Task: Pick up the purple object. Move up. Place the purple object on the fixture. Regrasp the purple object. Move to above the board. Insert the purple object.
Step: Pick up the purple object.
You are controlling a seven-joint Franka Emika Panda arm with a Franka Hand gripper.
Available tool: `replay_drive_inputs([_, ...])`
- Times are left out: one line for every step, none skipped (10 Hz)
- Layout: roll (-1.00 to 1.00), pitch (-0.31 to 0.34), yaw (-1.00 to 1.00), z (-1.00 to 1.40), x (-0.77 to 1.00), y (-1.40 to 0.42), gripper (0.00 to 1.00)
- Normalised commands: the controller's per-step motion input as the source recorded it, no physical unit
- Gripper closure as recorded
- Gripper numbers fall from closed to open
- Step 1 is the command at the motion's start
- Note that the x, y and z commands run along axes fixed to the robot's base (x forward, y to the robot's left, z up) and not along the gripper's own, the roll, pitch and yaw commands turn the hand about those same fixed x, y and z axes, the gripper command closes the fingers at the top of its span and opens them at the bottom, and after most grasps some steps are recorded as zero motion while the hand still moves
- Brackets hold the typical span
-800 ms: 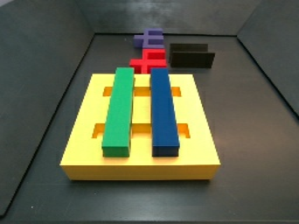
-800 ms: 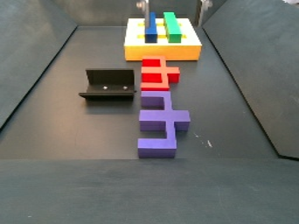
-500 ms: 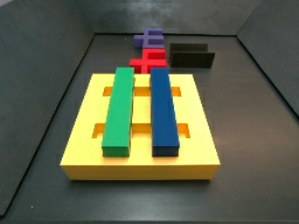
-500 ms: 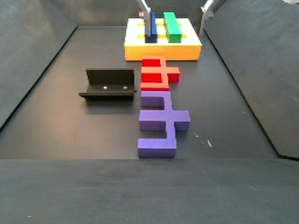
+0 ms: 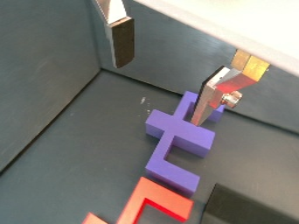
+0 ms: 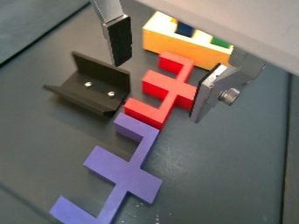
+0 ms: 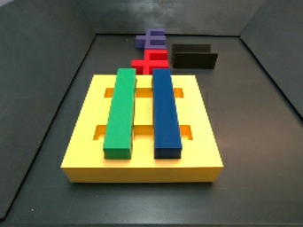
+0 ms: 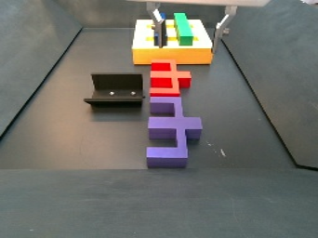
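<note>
The purple object [image 8: 172, 139] lies flat on the dark floor, nearest the front in a side view, and shows in both wrist views [image 5: 181, 140] [image 6: 122, 171]. In the opposite side view it lies at the far end [image 7: 151, 39]. My gripper [image 8: 191, 23] is open and empty, high above the purple object and the red block. Its fingers [image 5: 121, 39] stand wide apart with nothing between them. The gripper also shows in a wrist view [image 6: 166, 70]. The black fixture [image 8: 114, 91] stands beside the row of blocks, also seen in a wrist view [image 6: 87, 87].
A red cross-shaped block [image 8: 168, 79] lies between the purple object and the board. A green bar [image 7: 122, 111] and a dark-blue bar [image 7: 167, 111] lie in the board's [image 7: 83, 142] slots. Dark walls enclose the floor on both sides.
My gripper has come lower into view at the top of a side view, over the purple object and the red block. The blocks and the fixture have not moved.
</note>
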Motion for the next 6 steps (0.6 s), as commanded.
replay_drive_inputs([-0.05, -0.026, -0.91, -0.19, 0.00, 0.05, 0.00])
replay_drive_inputs([-0.06, -0.021, -0.89, -0.20, 0.00, 0.07, 0.00])
replay_drive_inputs([-0.04, -0.014, -0.91, -0.20, 0.00, 0.06, 0.00])
replay_drive_inputs([-0.03, -0.007, -0.94, -0.21, 0.00, 0.05, 0.00])
replay_drive_inputs([-0.06, -0.007, -0.92, -0.23, 0.00, 0.03, 0.00])
replay_drive_inputs([-0.03, -0.010, -0.92, -0.21, 0.00, 0.06, 0.00])
